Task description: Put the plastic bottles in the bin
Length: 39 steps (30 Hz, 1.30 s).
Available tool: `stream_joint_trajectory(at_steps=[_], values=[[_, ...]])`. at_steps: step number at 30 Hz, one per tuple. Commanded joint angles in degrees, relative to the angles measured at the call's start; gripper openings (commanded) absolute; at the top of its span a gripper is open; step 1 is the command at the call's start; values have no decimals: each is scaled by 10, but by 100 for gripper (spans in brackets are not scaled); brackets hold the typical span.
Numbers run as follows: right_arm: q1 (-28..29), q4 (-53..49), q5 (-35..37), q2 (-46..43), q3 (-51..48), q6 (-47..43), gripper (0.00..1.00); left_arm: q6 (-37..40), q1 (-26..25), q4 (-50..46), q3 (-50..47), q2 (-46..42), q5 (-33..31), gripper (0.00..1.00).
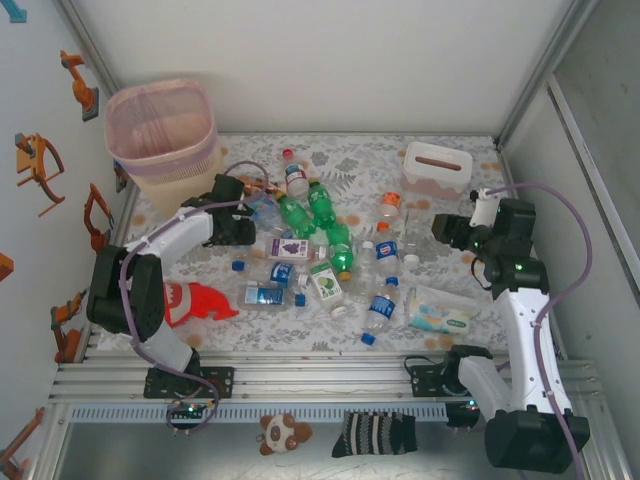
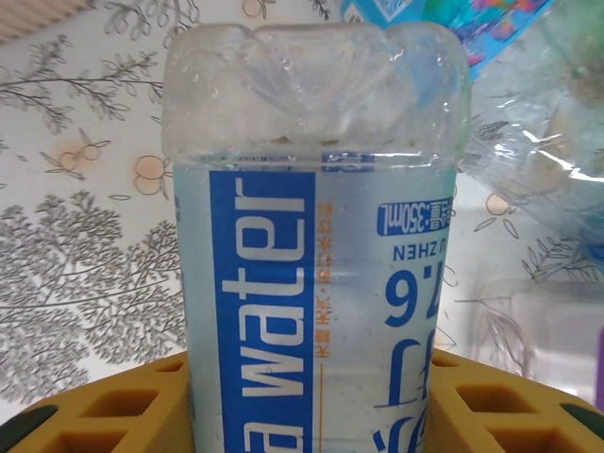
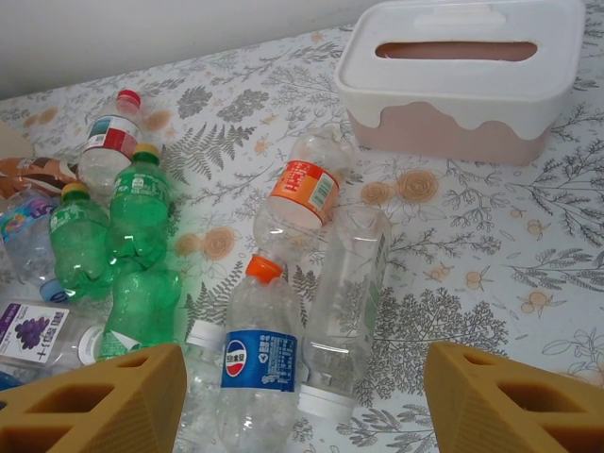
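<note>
Clear plastic water bottle with a blue label (image 2: 321,283), just right of the tall pink-beige slotted bin (image 1: 170,165), is pinched across its body by the left gripper (image 2: 311,401), seemingly ready for carrying there. Farther right of the bin, the right gripper (image 3: 302,396) hangs spread and empty.

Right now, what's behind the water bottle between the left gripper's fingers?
Leaf-print table cover to the left of the water bottle, crumpled clear plastic to its right, a colourful wrapper at top right. Whatever lies directly behind the bottle is covered by it.
</note>
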Motion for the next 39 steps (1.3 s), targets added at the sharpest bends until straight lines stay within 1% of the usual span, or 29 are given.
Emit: stream_joint_trajectory(at_steps=[1, 8, 13, 15, 18, 25, 29, 34, 36, 39], values=[[5, 11, -20, -1, 16, 2, 67, -5, -5, -36, 27, -46, -12, 49], [6, 11, -24, -12, 29, 8, 67, -4, -15, -61, 61, -144, -4, 48], [7, 3, -21, -27, 33, 7, 67, 7, -15, -87, 122, -184, -23, 48], [6, 0, -18, -32, 34, 7, 67, 14, -15, -87, 145, -195, -40, 47], [6, 2, -13, -36, 34, 9, 67, 29, -15, -86, 181, -204, -82, 47], [7, 11, 0, -37, 39, 28, 67, 96, -10, -75, 264, -201, -172, 47], [6, 19, 2, -30, 46, 37, 67, 135, 1, -38, 296, -196, -195, 46], [6, 24, 8, -12, 63, 39, 67, 166, 24, 11, 329, -180, -211, 43], [7, 31, 10, -9, 64, 45, 67, 183, 30, 52, 322, -178, -224, 41], [7, 40, 13, -5, 67, 52, 66, 229, 33, 144, 293, -176, -258, 41]])
